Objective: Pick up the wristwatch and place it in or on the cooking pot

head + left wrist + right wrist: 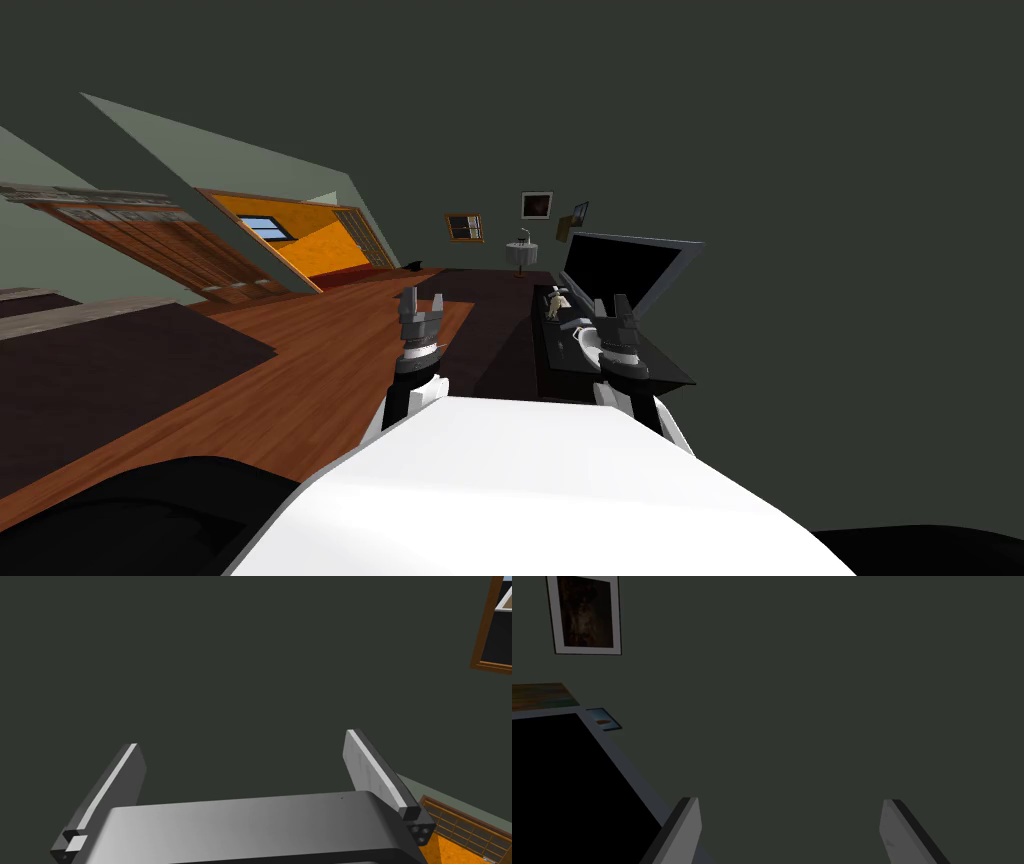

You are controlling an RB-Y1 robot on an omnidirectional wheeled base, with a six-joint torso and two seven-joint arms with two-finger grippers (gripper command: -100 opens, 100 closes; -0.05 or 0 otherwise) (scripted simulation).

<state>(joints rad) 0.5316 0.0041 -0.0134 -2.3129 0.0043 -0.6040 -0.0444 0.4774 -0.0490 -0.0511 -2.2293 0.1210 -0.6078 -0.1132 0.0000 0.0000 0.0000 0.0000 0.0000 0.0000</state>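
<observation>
Both my claws are up in front of me, fingers apart and holding nothing: the left claw (pixel 423 296) over the wooden floor (pixel 300 360), the right claw (pixel 610 302) at the near end of a low dark desk (pixel 665 370). On that desk, past the right claw, a white shape (pixel 578 330) and a small pale thing (pixel 553 300) sit before a black screen (pixel 620 270); I cannot tell which, if either, is the wristwatch. Farther off, a small round table (pixel 520 255) stands by the wall.
</observation>
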